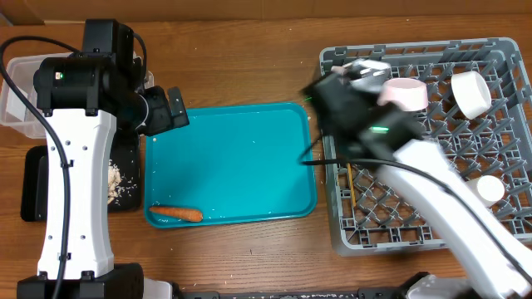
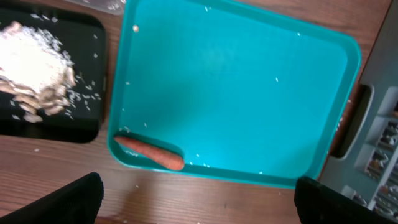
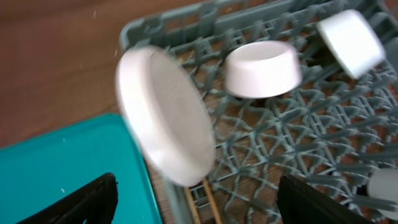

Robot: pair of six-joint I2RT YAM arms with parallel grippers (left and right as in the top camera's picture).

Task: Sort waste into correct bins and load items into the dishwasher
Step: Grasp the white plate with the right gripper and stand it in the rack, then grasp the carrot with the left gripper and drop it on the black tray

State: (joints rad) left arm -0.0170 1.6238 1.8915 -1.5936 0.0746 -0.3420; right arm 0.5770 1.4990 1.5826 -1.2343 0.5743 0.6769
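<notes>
- The left fingers (image 2: 78, 200) are spread wide apart and hold nothing, near the left edge of the surface.
- An orange carrot (image 2: 149, 154) lies in a corner of the teal tray (image 2: 249, 81).
- Rice (image 2: 31, 62) is heaped in the black tray (image 2: 84, 127), just beside the teal one; the clear tub (image 1: 17, 100) sits at the left edge.
- The right fingers (image 3: 87, 202) are apart and grip nothing.
- A blurred plate (image 3: 165, 115) stands tilted at the left rim of the dish rack (image 3: 267, 143).
- A bowl (image 3: 262, 68), a cup (image 3: 351, 40) and chopsticks (image 1: 351, 187) are in the rack.

Bright even light, some motion blur.
</notes>
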